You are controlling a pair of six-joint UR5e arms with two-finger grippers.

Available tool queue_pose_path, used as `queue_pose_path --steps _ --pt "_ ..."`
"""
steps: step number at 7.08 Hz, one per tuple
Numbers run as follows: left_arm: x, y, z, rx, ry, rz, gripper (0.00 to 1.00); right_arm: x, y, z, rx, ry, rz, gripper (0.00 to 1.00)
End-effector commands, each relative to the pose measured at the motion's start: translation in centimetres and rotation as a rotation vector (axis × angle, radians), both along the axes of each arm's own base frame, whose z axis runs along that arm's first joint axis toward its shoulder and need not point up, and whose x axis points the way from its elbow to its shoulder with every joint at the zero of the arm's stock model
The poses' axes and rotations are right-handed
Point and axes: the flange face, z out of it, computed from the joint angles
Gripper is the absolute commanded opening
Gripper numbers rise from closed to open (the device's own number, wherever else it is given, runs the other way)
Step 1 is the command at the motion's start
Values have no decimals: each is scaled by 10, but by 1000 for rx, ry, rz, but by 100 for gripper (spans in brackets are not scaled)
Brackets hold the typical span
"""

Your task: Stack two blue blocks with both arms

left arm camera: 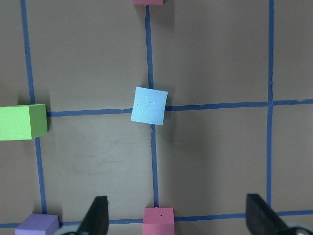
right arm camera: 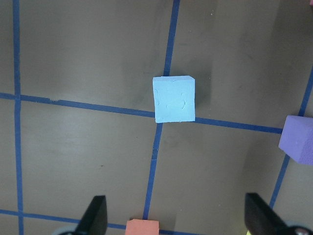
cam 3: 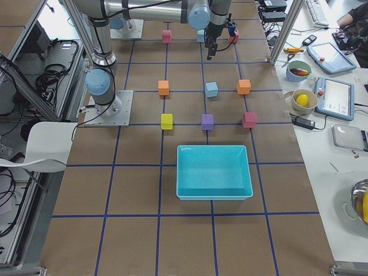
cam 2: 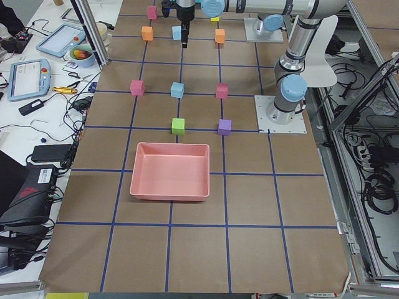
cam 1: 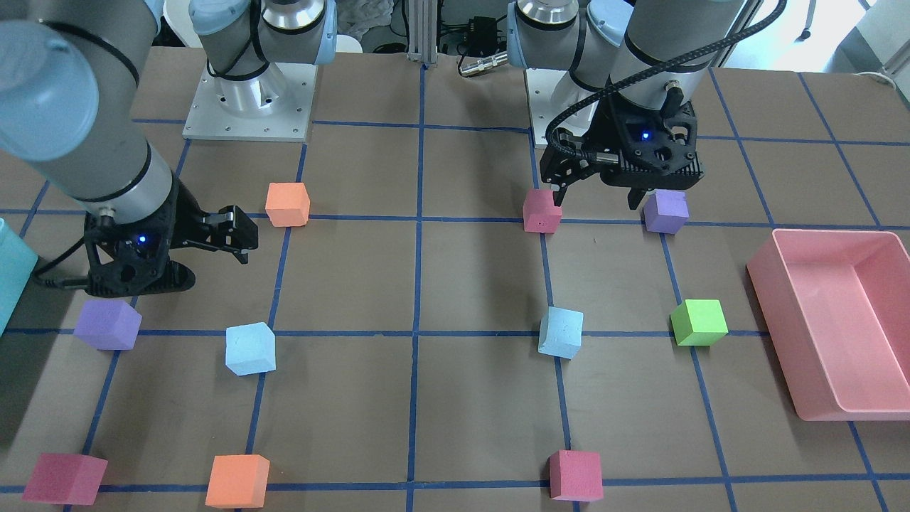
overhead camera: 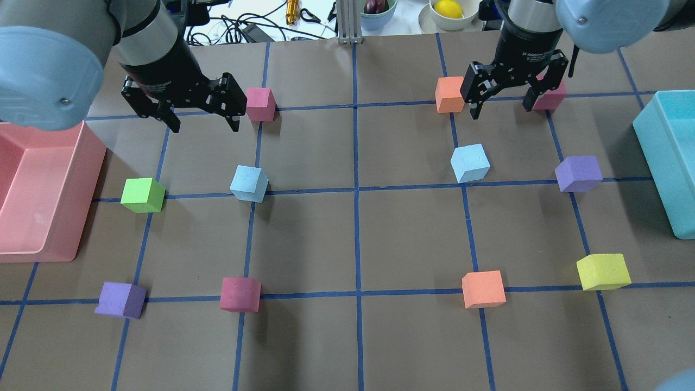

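Two pale blue blocks lie apart on the brown table. One blue block (overhead camera: 248, 183) (cam 1: 561, 332) is on the robot's left side, centred in the left wrist view (left arm camera: 149, 105). The other blue block (overhead camera: 469, 163) (cam 1: 250, 348) is on the robot's right side, centred in the right wrist view (right arm camera: 174, 98). My left gripper (overhead camera: 205, 127) (cam 1: 594, 201) hangs open and empty above the table, behind its block. My right gripper (overhead camera: 500, 110) hangs open and empty behind the other block. Neither touches a block.
A pink bin (overhead camera: 81, 163) stands at the left edge and a teal bin (overhead camera: 649, 152) at the right. Red (overhead camera: 260, 103), orange (overhead camera: 448, 94), green (overhead camera: 142, 195), purple (overhead camera: 578, 174) and yellow (overhead camera: 602, 271) cubes are scattered on the grid around the arms.
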Motion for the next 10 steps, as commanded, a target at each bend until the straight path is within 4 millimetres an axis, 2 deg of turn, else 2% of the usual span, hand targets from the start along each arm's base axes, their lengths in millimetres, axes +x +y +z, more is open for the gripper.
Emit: queue_pose_path --steps 1,2,3,4,5,6,7,8,10 --pt "0 0 0 0 0 -1 100 -7 -30 -44 -4 -2 61 100" --pt "1 0 0 0 0 1 100 -7 -39 -56 -16 -1 63 100" --pt "1 0 0 0 0 1 100 -8 -48 -86 -10 -2 63 100" --pt "1 0 0 0 0 1 100 -8 -46 -115 -30 0 61 100" --pt "1 0 0 0 0 0 100 -9 -33 -143 -39 0 57 100" --pt "1 0 0 0 0 -1 100 -14 -26 -162 -62 4 49 100" --pt "1 0 0 0 0 -1 100 -22 -20 -174 -43 -9 28 100" --pt "1 0 0 0 0 -1 100 -22 -15 -183 -24 -17 25 100" --pt "1 0 0 0 0 -2 100 -18 -21 -199 -4 -64 5 100"
